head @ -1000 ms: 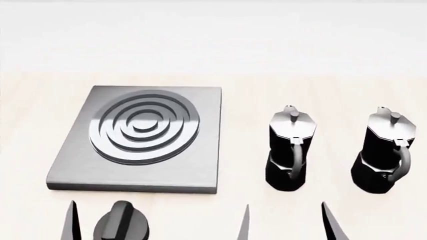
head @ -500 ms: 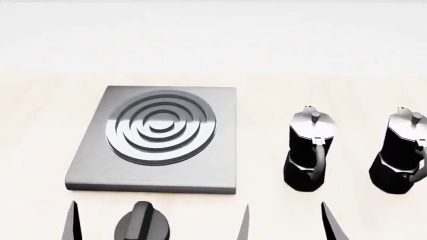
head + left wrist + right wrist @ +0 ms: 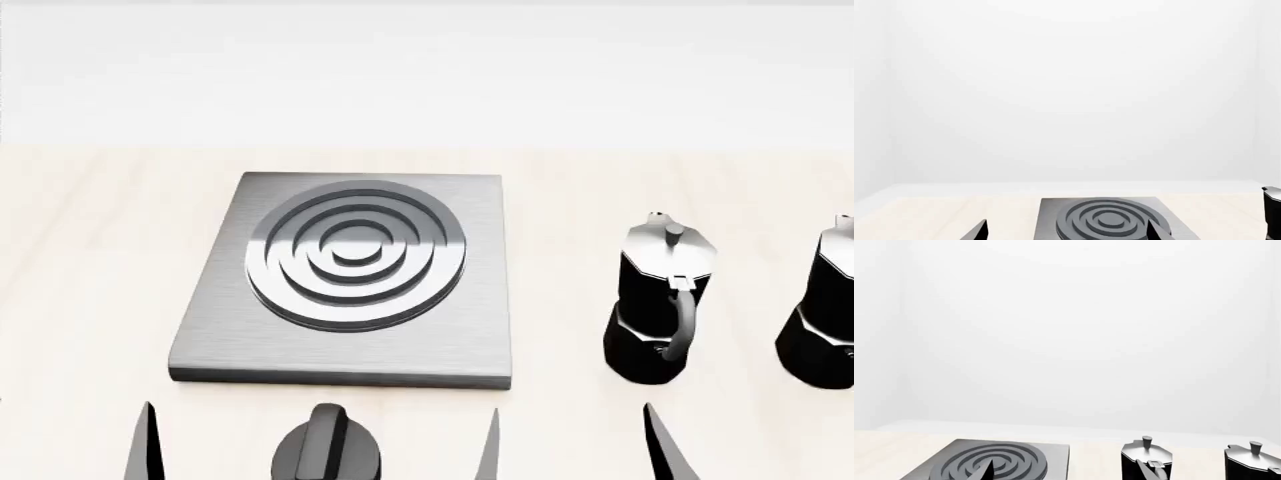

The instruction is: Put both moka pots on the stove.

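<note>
I count two glossy black faceted moka pots with silver lids: one (image 3: pixel 663 300) just ahead of my right fingertips, the other (image 3: pixel 827 312) further out to their right, half cut off at the edge. One flat square brushed-grey stove plate (image 3: pixel 350 280) with ringed burner lies ahead of my left fingertips. One squat black round knob (image 3: pixel 326 455) sits beside those left fingertips.
</note>
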Available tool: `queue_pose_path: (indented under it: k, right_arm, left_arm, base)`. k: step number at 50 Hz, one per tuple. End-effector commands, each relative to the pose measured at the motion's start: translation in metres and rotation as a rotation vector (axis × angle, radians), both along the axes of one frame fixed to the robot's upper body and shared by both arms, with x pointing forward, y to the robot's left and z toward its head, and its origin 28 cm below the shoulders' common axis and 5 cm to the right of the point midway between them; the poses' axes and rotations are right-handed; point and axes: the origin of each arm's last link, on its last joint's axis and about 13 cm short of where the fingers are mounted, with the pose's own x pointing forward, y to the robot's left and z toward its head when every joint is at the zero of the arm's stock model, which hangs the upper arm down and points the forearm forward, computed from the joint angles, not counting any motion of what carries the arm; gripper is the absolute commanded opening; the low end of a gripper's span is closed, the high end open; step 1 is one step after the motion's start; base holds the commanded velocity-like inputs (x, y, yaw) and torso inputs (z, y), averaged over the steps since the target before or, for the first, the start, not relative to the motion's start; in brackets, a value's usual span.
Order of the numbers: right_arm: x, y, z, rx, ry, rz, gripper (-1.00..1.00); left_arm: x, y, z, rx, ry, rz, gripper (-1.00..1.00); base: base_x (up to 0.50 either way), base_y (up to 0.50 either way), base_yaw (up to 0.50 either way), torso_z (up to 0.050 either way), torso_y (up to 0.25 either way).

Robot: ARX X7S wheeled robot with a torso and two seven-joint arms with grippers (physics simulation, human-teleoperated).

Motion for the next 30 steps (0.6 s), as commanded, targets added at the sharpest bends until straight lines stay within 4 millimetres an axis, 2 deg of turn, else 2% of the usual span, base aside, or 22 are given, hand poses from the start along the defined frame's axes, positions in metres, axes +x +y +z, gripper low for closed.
queue_pose_path:
  k: [1,21,30]
  right_arm:
    - [0.0,-0.0003,0.001,0.001,-0.002,-0.001,1.0]
    - [0.0015,-0.0008,-0.0015,-0.005,0.004,-0.01,1.0]
    - [0.0019,-0.0001,0.0001,-0.023,0.003,-0.03,1.0]
  left_arm:
    - [0.0004,0.0002,-0.0005,0.0,0.0,0.0,1.0]
    - [-0.0002,-0.0004,-0.0003,0.001,0.002,-0.001,1.0]
    - [-0.0004,-0.0002,-0.0001,0.001,0.001,0.0,1.0]
  base:
    - [0.0,0.11,0.0,0.0,0.0]
    - [0.0,0.11,0.0,0.0,0.0]
    - [0.0,0.0,0.0,0.0,0.0]
